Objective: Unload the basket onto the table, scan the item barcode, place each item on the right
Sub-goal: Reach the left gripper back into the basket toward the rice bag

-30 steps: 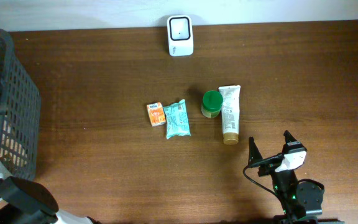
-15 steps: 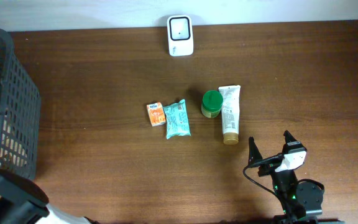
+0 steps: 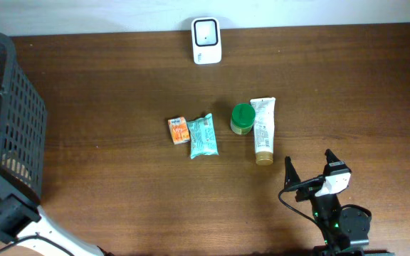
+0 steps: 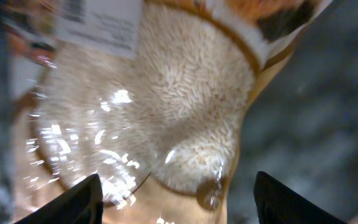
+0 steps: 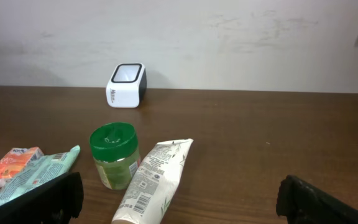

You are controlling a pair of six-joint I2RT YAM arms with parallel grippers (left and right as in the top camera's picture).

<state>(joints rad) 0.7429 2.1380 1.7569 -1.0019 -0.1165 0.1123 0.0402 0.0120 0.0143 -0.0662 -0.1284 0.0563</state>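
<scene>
The left arm (image 3: pixel 6 206) has shifted by the basket (image 3: pixel 16 107), its left claw (image 4: pixel 178 186) straddling a rice bag (image 4: pixel 185 93) seemingly inside, fingers wide, grip unclear, so pickup looks begun, well short of the scanner (image 3: pixel 206 40); the right claw (image 3: pixel 308 158) gapes, empty.

Glossy clear plastic rice bag (image 4: pixel 166 124); matt wooden table (image 3: pixel 119 85).

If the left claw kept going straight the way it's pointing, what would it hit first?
Most likely the clear bag of rice: it fills the view straight ahead of the left gripper, between its spread fingers. How near is unclear.
</scene>
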